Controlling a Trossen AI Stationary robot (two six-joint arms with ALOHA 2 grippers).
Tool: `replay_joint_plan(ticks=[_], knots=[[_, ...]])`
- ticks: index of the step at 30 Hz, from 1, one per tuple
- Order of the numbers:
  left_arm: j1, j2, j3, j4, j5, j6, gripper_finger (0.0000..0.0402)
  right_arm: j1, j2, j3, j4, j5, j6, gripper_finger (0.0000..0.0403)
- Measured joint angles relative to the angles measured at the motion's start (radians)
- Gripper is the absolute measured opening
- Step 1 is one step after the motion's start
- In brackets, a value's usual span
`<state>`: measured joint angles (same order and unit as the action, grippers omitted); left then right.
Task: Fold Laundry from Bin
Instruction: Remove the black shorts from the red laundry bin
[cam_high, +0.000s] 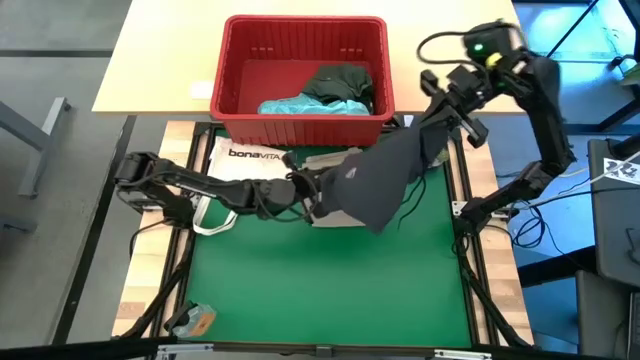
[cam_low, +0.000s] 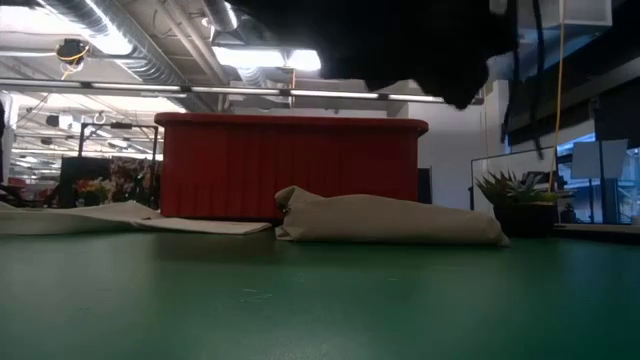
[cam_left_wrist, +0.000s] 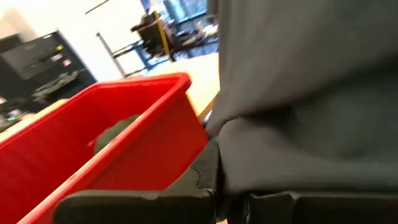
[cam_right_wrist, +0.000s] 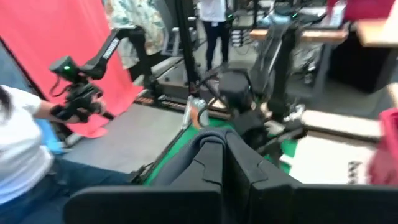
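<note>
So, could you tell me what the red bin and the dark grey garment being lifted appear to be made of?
The red bin looks like moulded plastic with a smooth, slightly glossy finish: rigid straight walls, a thick rim and slots along its sides. The dark grey garment looks like soft, matte woven or knit cloth, probably cotton-like: it drapes and creases between the left pincer and the right pincer.

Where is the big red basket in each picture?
High view: the red basket sits at top centre, with clothes inside.
Low view: it stands behind the tan cloth, middle left.
Left wrist view: it fills the lower left.
Right wrist view: a red edge at the far right may be it; I cannot tell.
Shared landmark: the dark grey garment.
</note>
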<state>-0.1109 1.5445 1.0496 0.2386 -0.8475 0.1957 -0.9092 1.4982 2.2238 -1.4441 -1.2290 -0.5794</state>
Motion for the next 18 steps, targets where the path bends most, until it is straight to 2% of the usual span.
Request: replay_joint_plan(ticks=[6, 13, 18], knots=[[-0.059, -0.076, 0.0, -0.251, -0.103, -0.111, 0.0001, 0.0, 0.001, -0.234, 0.01, -0.019, -0.07, 0.0001], [-0.114, -0.119, 0.0, -0.529, -0.11, -0.274, 0.0, -0.001, 0.002, -0.503, 0.145, -0.017, -0.083, 0.0001], [-0.144, -0.121, 0.0, -0.687, -0.091, -0.375, 0.0, -0.001, 0.002, -0.633, 0.285, -0.009, -0.082, 0.0001]])
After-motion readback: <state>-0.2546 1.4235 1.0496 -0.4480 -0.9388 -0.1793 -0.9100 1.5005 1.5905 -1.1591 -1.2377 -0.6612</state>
